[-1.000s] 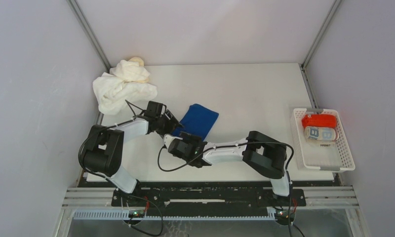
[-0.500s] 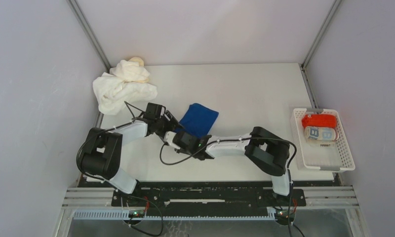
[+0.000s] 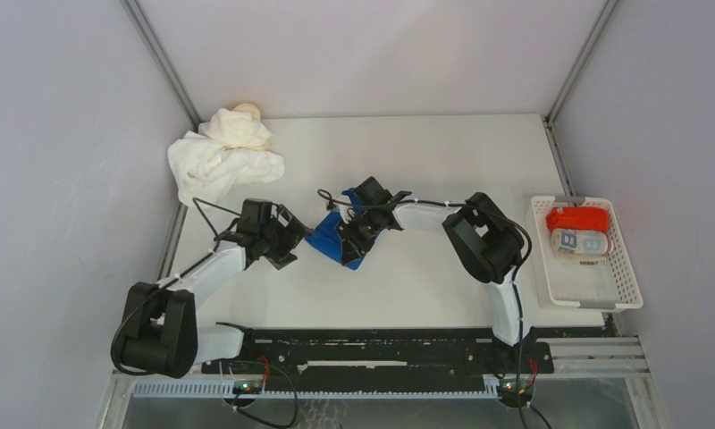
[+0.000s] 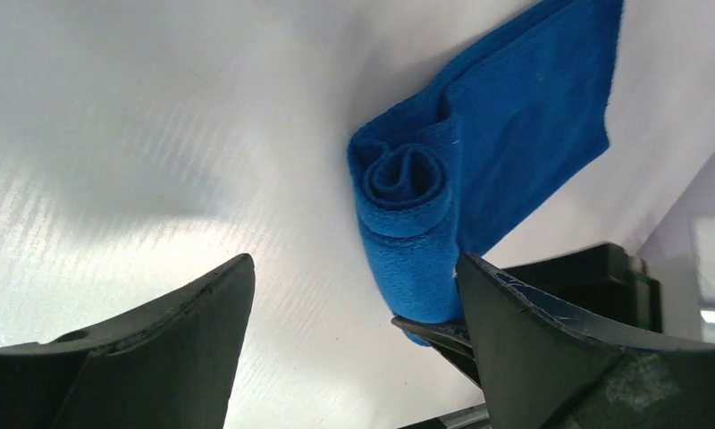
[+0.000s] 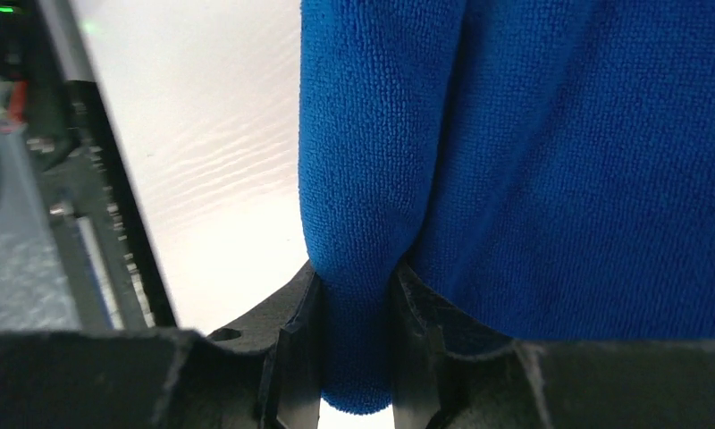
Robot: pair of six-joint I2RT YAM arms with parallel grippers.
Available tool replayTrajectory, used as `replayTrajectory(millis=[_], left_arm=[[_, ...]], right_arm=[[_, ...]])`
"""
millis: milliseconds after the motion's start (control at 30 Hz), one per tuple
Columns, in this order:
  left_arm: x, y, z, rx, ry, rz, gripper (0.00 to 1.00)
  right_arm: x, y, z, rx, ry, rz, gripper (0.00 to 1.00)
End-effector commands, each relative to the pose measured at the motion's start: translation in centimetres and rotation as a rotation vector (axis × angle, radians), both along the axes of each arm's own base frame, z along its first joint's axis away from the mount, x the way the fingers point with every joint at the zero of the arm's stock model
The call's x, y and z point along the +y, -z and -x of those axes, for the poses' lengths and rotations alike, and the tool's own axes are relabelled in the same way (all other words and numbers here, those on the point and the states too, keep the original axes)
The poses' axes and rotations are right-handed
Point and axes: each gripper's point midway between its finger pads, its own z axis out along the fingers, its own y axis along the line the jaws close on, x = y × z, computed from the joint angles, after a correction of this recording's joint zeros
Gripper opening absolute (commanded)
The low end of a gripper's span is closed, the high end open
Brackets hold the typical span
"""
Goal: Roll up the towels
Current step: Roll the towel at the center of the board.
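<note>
**Right gripper** (image 5: 354, 344): clamped on the blue towel (image 3: 329, 241). Both fingers press the rolled portion of the cloth from either side. The roll stands up between them, and its lower end reaches just past the fingertips. The arm reaches in from the near edge of the worktop (image 3: 461, 161), right of centre.

**Left gripper** (image 4: 354, 264): jaws spread wide, holding nothing. It sits just left of the towel and faces the roll's open end. Whether its right finger touches the cloth cannot be told.

**Blue towel:** royal blue terry, partly rolled. The end of the roll shows a spiral of layers in the left wrist view. The unrolled remainder lies flat and extends away from the roll. It sits left of the worktop's centre, about midway between the near and far edges, between the two grippers.

**White towel** (image 3: 213, 168): crumpled heap at the far left corner, overhanging the left edge.

**Cream towel** (image 3: 238, 130): bunched on top of the white one, on its far side.

**Pale yellow-orange towel** (image 3: 248, 110): a small part shows behind the cream cloth, in the very corner.

**Basket** (image 3: 626, 273): white slatted plastic, at the right edge and well apart from both grippers.

**Red towel** (image 3: 579, 217): rolled, lying in the far end of the basket.

**Light-blue patterned towel** (image 3: 579, 241): rolled, touching the red one on its near side.
</note>
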Motion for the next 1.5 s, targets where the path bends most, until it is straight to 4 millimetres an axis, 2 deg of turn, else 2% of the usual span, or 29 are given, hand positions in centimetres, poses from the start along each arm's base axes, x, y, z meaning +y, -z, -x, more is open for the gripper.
replayTrajectory(millis=[0, 167, 333, 467, 633, 900, 1167, 1300, 1467], left_arm=[[0.4, -0.7, 0.6, -0.035, 0.003, -0.006, 0.89], [0.3, -1.4, 0.8, -0.082, -0.003, 0.011, 0.91], [-0.8, -0.9, 0.7, -0.071, 0.023, 0.035, 0.90], [-1.8, -0.5, 0.1, -0.060, 0.038, 0.055, 0.89], [-3.0, -0.9, -1.1, -0.068, 0.059, 0.057, 0.88], [-3.5, 0.1, -2.1, -0.048, 0.066, 0.039, 0.85], [-3.6, -2.2, -2.8, -0.159, 0.059, 0.054, 0.85], [-3.5, -0.5, -2.2, -0.081, 0.058, 0.040, 0.84], [-3.9, 1.6, -1.5, -0.016, 0.061, 0.051, 0.76]], right_arm=[[0.6, -0.9, 2.7, 0.348, -0.009, -0.136, 0.26], [-0.1, -0.6, 1.8, 0.528, 0.064, -0.191, 0.26], [-0.5, 0.6, 1.1, 0.621, 0.130, -0.187, 0.27], [-0.6, 1.3, 1.2, 0.645, 0.147, -0.171, 0.27], [-0.7, 1.9, 1.3, 0.661, 0.159, -0.157, 0.28], [-0.8, 2.5, 1.4, 0.673, 0.167, -0.147, 0.28], [-0.8, 2.8, 1.4, 0.680, 0.172, -0.141, 0.28], [-0.7, 2.8, 1.3, 0.680, 0.177, -0.141, 0.28], [-0.8, 2.9, 1.1, 0.666, 0.194, -0.131, 0.28]])
